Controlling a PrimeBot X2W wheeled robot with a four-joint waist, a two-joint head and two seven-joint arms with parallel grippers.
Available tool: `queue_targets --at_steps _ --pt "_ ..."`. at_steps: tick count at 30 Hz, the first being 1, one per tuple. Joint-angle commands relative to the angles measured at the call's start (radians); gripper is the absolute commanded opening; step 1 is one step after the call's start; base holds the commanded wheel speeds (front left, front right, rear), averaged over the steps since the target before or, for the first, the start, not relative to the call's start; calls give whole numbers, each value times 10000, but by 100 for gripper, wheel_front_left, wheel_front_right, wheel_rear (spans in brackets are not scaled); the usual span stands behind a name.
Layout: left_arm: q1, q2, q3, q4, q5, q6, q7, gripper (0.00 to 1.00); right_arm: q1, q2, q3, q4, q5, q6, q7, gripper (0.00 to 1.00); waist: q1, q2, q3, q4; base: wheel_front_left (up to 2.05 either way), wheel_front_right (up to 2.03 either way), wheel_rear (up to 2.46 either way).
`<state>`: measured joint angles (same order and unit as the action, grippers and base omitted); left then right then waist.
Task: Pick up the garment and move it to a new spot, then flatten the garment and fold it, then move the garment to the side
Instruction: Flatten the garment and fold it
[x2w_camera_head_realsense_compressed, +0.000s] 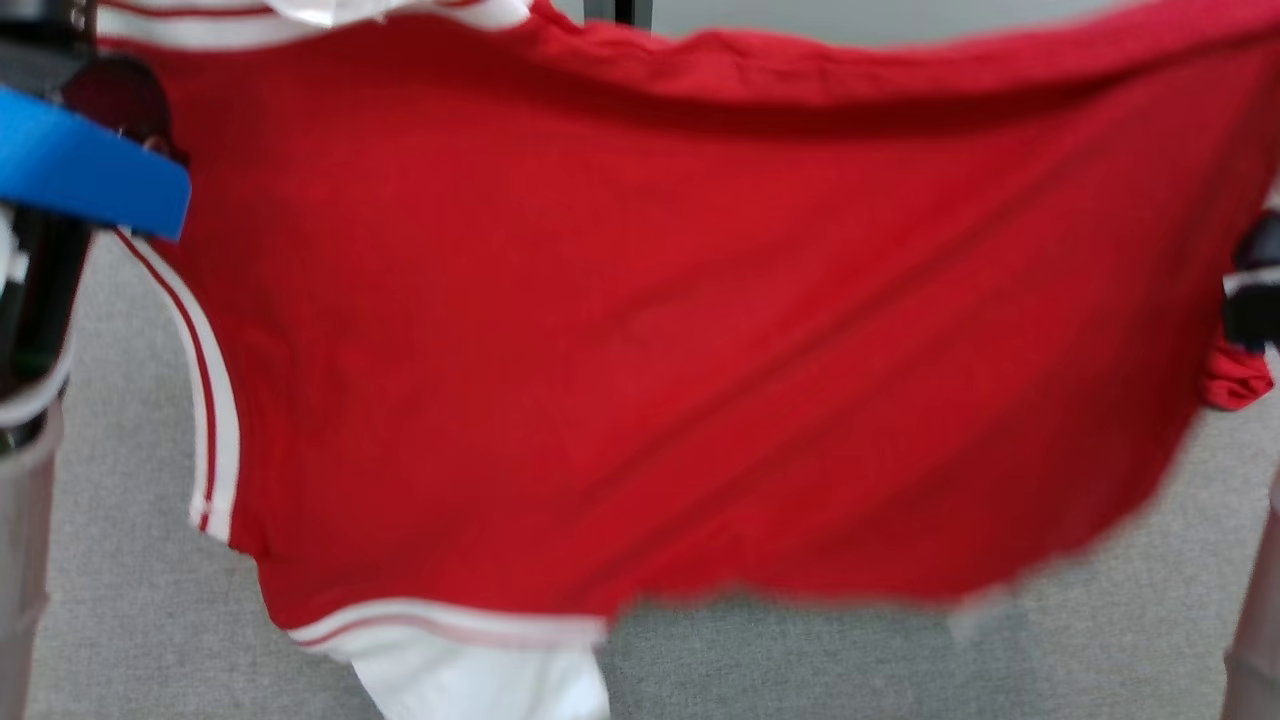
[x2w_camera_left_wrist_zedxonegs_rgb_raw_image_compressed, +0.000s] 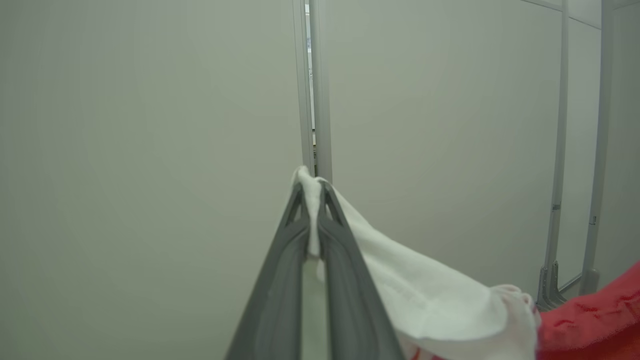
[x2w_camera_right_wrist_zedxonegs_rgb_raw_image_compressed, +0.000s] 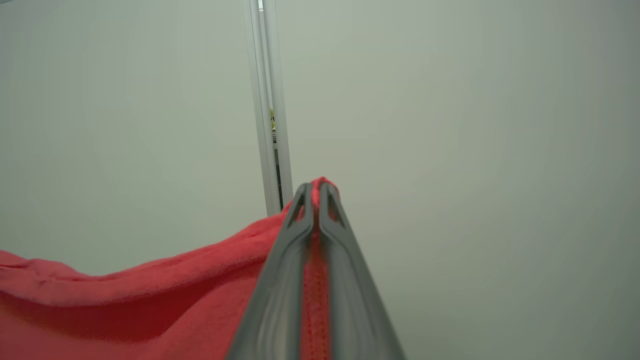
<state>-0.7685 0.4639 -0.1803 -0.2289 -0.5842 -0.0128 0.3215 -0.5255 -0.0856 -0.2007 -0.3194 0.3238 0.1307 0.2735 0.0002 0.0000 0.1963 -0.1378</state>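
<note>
Left gripper (x2w_camera_left_wrist_zedxonegs_rgb_raw_image_compressed: 311, 187) on garment (x2w_camera_head_realsense_compressed: 640, 350) above grey surface (x2w_camera_head_realsense_compressed: 130, 560)

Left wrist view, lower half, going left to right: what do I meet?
left claw, shut on cloth → white part of the garment → red part of the garment

Either side of the metal post (x2w_camera_left_wrist_zedxonegs_rgb_raw_image_compressed: 320, 100) you see pale wall panels (x2w_camera_left_wrist_zedxonegs_rgb_raw_image_compressed: 150, 125); right of it, a grey frame (x2w_camera_left_wrist_zedxonegs_rgb_raw_image_compressed: 557, 150) stands.
</note>
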Motion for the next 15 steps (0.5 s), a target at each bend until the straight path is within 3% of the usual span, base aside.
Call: queue_targets --at_steps 1,3,11,15 --pt "-655 72 -144 484 291 -127 -105 0 -718 -3 36 603 -272 1 -175 0 -2 0 507 298 0 0 0" --pt "-1099 45 -232 891 497 -175 -215 0 -1284 -114 68 1111 -492 1 -335 0 -2 0 662 322 0 0 0" --pt "-4593 -752 -956 4761 1999 -267 -1996 0 -5225 -43 -392 5756 -2557 1 -2161 0 -2 0 1299 510 0 0 0" --pt "-5279 -1437 -949 6166 1898 -210 -3036 0 -6188 115 -638 7510 -3498 1 -2783 0 -2 0 1730 646 0 0 0"
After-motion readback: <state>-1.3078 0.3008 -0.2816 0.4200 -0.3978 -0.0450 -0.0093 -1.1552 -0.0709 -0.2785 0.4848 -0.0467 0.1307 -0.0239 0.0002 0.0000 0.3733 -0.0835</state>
